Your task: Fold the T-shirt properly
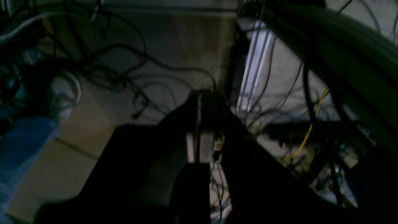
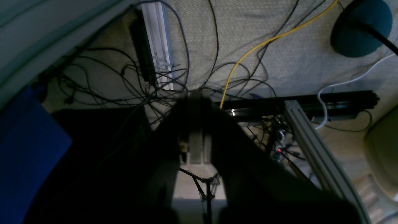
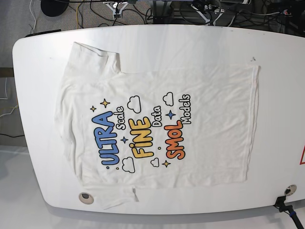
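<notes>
The tabletop (image 3: 200,43) is carrying the T-shirt (image 3: 157,124), which is lying spread flat and print-up, neck at the base view's left, hem at its right. Nothing is folded yet, so the opening fold is waiting; doing it well probably means taking two matching edge points and carrying them over evenly. The left claw (image 1: 199,124) and right claw (image 2: 196,124) are hanging over the floor with jaws together, gripping nothing.

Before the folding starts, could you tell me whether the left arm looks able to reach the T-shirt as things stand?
Probably yes: the T-shirt lies flat, print up, with nothing on it. The left gripper looks down at cables on the floor, off the table, so it must swing in first.
</notes>
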